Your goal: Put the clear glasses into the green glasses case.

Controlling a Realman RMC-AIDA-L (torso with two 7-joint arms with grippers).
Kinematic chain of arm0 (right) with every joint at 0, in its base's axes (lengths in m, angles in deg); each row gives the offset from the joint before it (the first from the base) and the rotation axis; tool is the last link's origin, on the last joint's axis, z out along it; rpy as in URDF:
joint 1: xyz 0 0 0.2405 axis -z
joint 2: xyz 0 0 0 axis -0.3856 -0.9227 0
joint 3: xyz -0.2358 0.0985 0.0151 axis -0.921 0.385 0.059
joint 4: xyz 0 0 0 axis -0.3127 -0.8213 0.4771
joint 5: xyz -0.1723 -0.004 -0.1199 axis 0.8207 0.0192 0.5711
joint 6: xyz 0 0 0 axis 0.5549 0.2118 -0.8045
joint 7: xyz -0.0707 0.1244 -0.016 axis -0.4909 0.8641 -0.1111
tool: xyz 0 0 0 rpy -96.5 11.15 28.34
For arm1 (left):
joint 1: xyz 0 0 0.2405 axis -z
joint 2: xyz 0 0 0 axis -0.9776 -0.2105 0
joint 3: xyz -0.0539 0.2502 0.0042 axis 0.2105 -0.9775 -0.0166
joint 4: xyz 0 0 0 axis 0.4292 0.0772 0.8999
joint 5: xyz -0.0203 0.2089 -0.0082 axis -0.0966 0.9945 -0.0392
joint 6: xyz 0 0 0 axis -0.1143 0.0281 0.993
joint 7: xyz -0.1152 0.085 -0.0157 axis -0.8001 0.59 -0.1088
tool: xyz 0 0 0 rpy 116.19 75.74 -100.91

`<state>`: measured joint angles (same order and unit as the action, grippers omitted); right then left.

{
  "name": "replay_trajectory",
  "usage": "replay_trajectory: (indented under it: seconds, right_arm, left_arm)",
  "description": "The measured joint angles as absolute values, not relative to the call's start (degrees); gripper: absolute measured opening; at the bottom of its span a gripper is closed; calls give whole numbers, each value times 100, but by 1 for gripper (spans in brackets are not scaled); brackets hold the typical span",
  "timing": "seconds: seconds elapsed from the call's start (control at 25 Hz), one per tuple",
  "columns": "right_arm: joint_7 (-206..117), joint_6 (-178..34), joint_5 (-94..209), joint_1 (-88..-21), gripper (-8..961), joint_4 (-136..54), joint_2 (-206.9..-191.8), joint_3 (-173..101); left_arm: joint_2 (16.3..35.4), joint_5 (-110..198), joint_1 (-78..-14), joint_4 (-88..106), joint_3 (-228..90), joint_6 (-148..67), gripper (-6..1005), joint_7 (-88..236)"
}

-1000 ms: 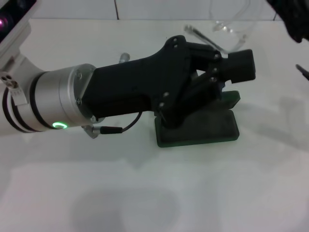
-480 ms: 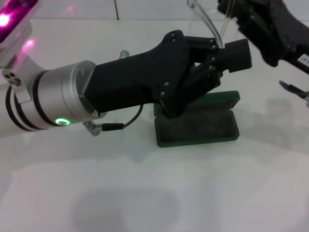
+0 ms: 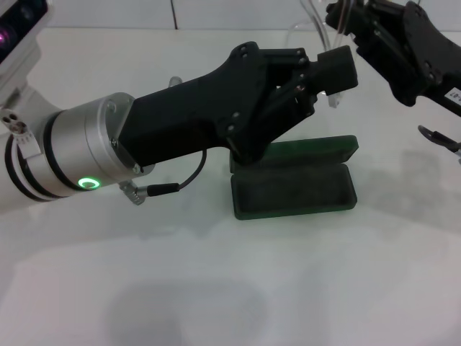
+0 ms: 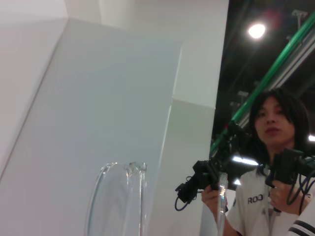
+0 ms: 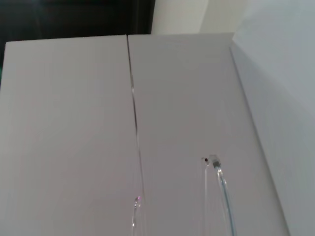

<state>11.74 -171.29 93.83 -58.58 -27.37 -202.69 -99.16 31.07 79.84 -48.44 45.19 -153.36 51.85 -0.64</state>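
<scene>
Crosswise, open green glasses case (image 3: 294,185) (lid rearward)

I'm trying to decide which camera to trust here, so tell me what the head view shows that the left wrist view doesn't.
Only the head view shows the open green glasses case lying on the white table, the left gripper above and behind it, and the right gripper at the upper right.

Only the left wrist view shows a person holding black handheld controllers, a white wall panel and a ceiling light.

Both show the clear glasses, lifted off the table, only in part.
</scene>
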Motion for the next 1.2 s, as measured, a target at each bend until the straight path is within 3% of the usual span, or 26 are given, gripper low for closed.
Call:
replay_trajectory:
  seconds: [1.2]
  right_arm:
    - [1172,-16924,9387,-5941,71,-2732,-20278,-10575]
  left_arm:
    - [3092,7915,-4816,4354,-15215,5187,27,108]
